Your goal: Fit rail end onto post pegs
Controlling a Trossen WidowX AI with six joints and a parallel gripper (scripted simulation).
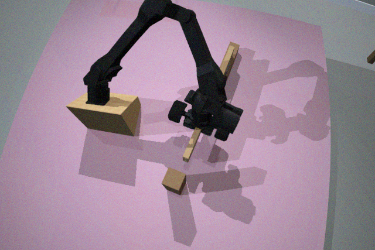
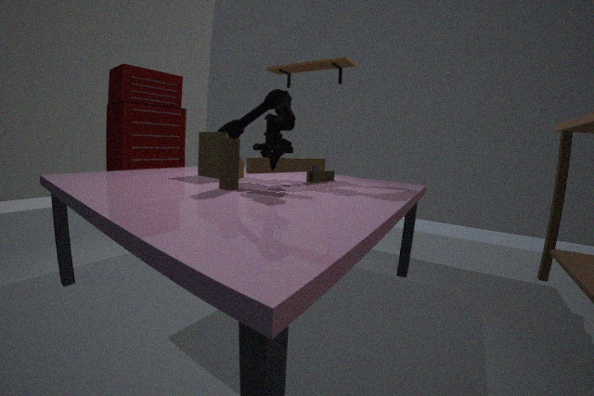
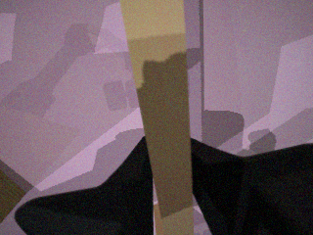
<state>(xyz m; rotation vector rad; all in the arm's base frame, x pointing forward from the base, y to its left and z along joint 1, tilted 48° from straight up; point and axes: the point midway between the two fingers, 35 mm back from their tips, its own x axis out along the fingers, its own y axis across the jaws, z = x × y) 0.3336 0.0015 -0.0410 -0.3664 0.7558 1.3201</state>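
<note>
The long wooden rail (image 1: pixel 191 146) (image 2: pixel 297 164) (image 3: pixel 161 29) looks roughly level in the exterior view. My gripper (image 2: pixel 273 166) (image 3: pixel 159 138) is shut on it partway along, with a black finger on each side. The rail's near end is off the table, with a visible gap to the short wooden post (image 1: pixel 174 179) (image 2: pixel 229 163). The pegs and the end holes cannot be made out. Whether the rail's far end is at a bracket on a footboard block, and if so how it is seated, is too small to tell.
The arm stands on a large wooden base block (image 1: pixel 109 123) (image 2: pixel 211 154), to the left of the rail in the top view. The pink table (image 1: pixel 60 211) (image 2: pixel 230 238) carries everything. A red cabinet (image 2: pixel 146 130) and a wall shelf (image 2: pixel 312 66) are in the background.
</note>
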